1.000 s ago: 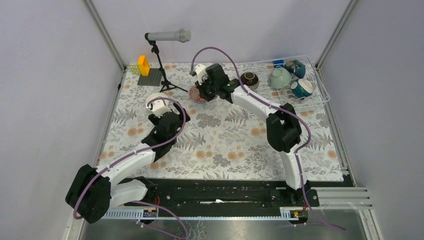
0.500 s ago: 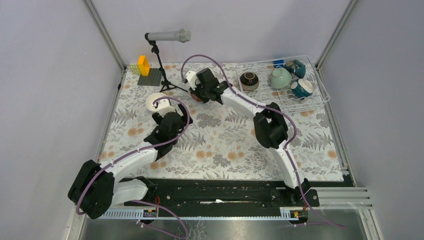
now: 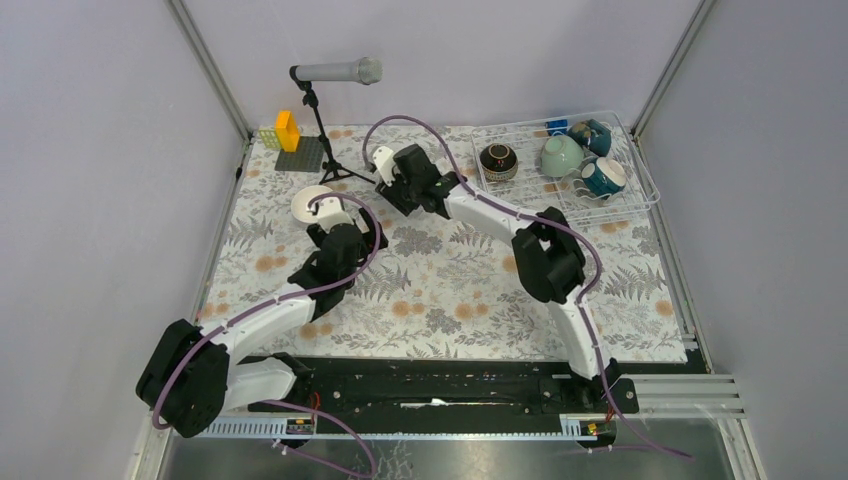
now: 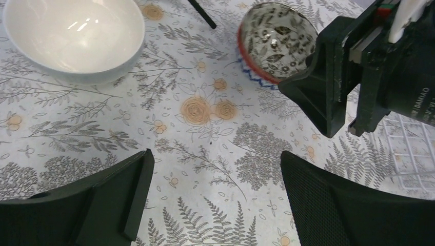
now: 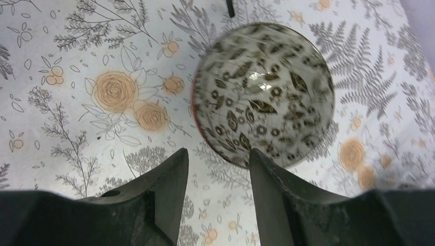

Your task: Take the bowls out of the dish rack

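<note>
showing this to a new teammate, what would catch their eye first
A grey leaf-patterned ceramic bowl sits on the fern-print tablecloth, the right gripper open over its near rim. A white ceramic bowl rests near the open left gripper, and more bowls lie in the white wire dish rack at the far right.

From above, we see almost nothing of the floral-patterned bowl [image 5: 264,92]; the right pincer [image 5: 218,154] covers it. In the left wrist view that pincer also hides the bowl's right side. The left arm's cable [image 3: 335,205] crosses the white bowl [image 3: 305,205], and the left wrist view cuts that bowl off at its top and left edges. There the dish rack [image 4: 410,148] shows only a corner of grid. The far bowls [image 3: 590,135] in the rack are too small for us to read their patterns.
</note>
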`<move>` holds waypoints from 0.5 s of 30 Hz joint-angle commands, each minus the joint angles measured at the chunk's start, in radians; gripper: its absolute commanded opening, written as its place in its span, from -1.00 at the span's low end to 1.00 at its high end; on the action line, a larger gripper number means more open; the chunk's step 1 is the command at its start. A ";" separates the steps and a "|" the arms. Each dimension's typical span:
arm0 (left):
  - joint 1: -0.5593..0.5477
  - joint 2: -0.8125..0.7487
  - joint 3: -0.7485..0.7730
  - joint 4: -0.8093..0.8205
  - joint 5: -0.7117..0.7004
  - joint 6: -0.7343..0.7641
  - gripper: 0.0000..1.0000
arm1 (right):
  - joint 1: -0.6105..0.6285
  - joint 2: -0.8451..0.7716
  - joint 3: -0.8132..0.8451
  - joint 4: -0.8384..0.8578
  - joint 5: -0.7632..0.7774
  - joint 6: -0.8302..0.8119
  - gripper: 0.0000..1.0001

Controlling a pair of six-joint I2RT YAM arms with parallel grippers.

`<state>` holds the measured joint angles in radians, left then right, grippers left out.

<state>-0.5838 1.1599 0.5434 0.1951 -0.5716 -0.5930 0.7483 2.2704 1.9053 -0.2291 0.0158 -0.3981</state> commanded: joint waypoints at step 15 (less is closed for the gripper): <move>-0.002 -0.014 -0.053 0.260 0.393 0.152 0.97 | -0.044 -0.583 -0.463 0.286 0.376 0.293 0.59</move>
<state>-0.5838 1.1587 0.5011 0.3584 -0.2775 -0.4854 0.7403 1.7870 1.4651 0.0257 0.2996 -0.2264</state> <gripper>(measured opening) 0.987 0.778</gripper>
